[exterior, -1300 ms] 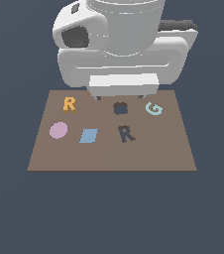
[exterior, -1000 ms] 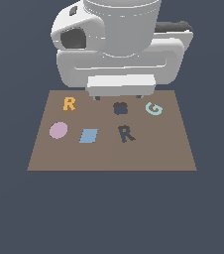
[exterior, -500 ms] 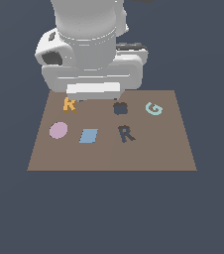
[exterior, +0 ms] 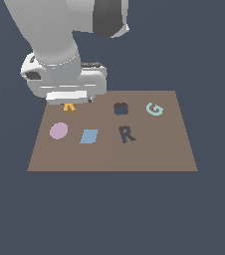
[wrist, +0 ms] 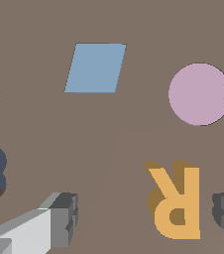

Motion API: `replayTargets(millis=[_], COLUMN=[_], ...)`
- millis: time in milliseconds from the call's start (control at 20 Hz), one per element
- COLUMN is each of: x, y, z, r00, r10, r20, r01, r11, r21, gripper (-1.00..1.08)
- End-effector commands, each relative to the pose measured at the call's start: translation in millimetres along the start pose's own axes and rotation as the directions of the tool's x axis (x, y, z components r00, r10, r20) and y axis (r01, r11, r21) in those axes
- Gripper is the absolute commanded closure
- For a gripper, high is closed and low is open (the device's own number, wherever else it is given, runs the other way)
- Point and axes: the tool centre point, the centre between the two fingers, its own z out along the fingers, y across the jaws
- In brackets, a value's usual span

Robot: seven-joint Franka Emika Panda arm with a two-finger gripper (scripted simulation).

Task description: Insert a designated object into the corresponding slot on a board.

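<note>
From my wrist view the gripper (wrist: 143, 218) is spread, fingers either side of the orange R (wrist: 176, 201) but off-centre, so I judge closing could shove or twist it flat on the board (exterior: 149, 154). Farther off, the R slot (exterior: 127, 134) sits beside the blob recess (exterior: 121, 108); a skewed grasp risks a jam.

orange R (wrist: 176, 201): flat on board (exterior: 149, 157) | navy R slot (exterior: 127, 134): empty
</note>
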Motion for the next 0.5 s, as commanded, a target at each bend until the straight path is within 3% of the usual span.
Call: replayTargets(millis=[0, 450], x=[-7.7, -15.4], y=[13.4, 27.9], z=[11.3, 23.2], r00=[1.0, 1.0], r10=[-0.004, -0.005], r20=[0.003, 0.009], r01=[0.004, 0.005], r11=[1.0, 1.0], r21=[-0.001, -0.002], gripper=[-0.92, -0.92])
